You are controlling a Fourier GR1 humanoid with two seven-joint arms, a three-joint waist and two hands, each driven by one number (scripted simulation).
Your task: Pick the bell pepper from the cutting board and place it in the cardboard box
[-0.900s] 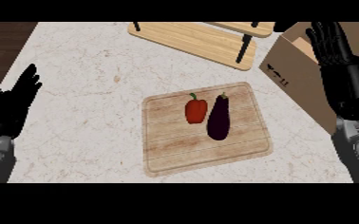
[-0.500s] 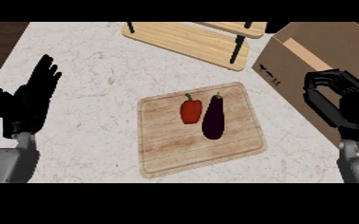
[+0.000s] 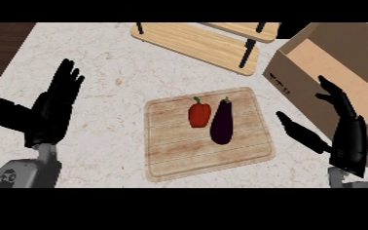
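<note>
The left robot hand (image 3: 50, 112) rests open, fingers up, over the desk (image 3: 108, 68), the pepper (image 3: 199, 115) lies ungrasped on the board (image 3: 179, 156) just beside the eggplant (image 3: 222, 123), apart from the right robot hand (image 3: 346, 134), spread wide and empty by the box (image 3: 302, 78), so picking and placing both remain

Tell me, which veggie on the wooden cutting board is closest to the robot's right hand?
The long dark purple eggplant: it lies right of the red bell pepper, on the side toward the black right hand.
</note>
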